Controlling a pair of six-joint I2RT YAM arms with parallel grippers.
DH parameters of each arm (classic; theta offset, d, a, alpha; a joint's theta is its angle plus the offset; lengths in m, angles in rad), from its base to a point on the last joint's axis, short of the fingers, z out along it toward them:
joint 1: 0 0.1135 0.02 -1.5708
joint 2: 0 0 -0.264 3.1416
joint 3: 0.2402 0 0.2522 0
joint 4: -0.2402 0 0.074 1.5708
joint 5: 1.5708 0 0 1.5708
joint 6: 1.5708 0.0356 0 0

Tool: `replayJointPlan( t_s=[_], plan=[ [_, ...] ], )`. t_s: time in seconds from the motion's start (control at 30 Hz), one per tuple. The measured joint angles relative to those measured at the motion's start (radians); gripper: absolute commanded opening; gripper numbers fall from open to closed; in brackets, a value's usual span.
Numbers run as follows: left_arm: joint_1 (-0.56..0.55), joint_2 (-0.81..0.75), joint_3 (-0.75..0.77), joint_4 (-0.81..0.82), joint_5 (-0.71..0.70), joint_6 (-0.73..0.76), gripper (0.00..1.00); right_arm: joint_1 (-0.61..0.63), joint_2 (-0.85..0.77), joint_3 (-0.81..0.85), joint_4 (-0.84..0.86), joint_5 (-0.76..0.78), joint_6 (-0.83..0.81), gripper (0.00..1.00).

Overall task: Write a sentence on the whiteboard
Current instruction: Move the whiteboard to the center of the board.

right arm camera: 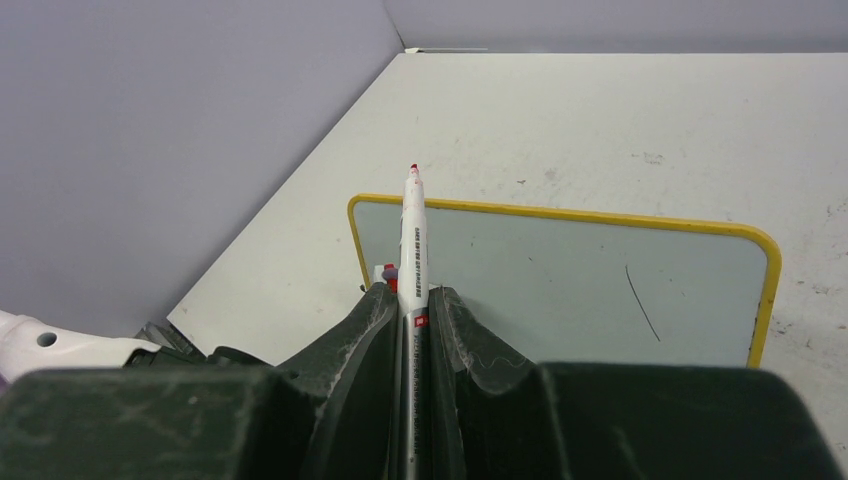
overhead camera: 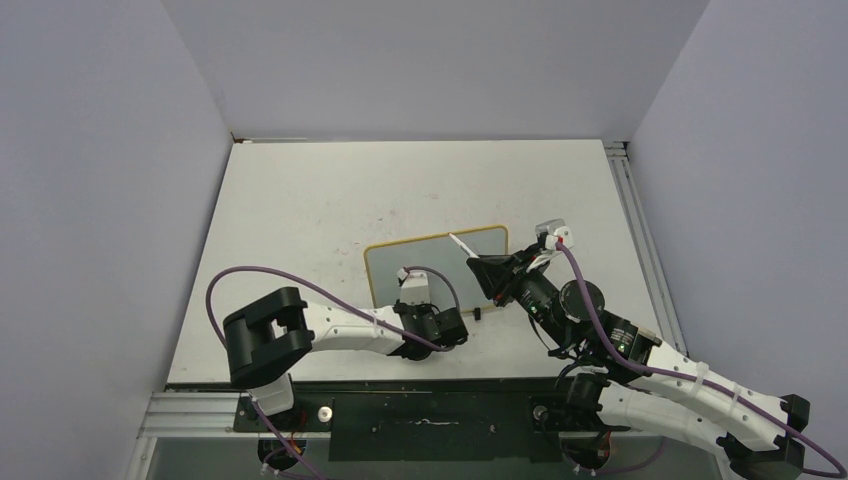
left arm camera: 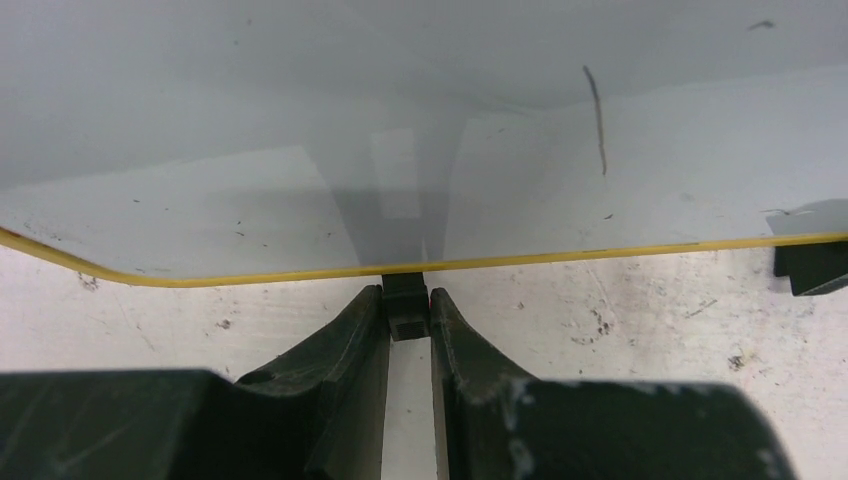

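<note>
The whiteboard (overhead camera: 440,258) lies flat on the table with its thin yellow-tan frame, and also shows in the left wrist view (left arm camera: 300,180) and the right wrist view (right arm camera: 560,275). My left gripper (overhead camera: 418,305) is shut on a small black foot (left arm camera: 406,310) at the board's near edge. My right gripper (overhead camera: 492,272) is shut on a white marker (right arm camera: 413,235) with a red tip, held above the board's right part. No red sentence shows on the board. Only one thin dark stroke (right arm camera: 642,302) marks it.
The board's second black foot (overhead camera: 478,314) sits right of my left gripper. Grey walls close in the table on the left, back and right. A metal rail (overhead camera: 640,240) runs along the table's right edge. The tabletop (overhead camera: 320,190) has faint smudges.
</note>
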Motion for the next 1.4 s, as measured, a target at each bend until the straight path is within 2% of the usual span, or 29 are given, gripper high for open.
replayJointPlan(
  t_s=[0.4,0.53,0.7,1.03,1.4],
  plan=[
    [-0.026,0.006,0.01,-0.014,0.013,-0.032,0.28,0.0,-0.025,0.0,0.0,0.0,0.0,0.05],
    [-0.037,0.0,0.009,-0.007,0.037,-0.031,0.31,0.0,-0.027,0.0,-0.001,0.0,0.0,0.05],
    [-0.047,-0.037,-0.003,0.009,0.054,-0.019,0.41,0.0,-0.028,0.0,-0.001,0.0,0.0,0.05],
    [-0.064,-0.207,-0.104,0.101,0.082,0.055,0.54,0.0,-0.028,0.0,-0.001,0.0,0.008,0.05],
    [-0.045,-0.481,-0.181,0.24,0.189,0.3,0.6,0.0,-0.028,0.0,-0.032,0.012,0.01,0.05]
  ],
)
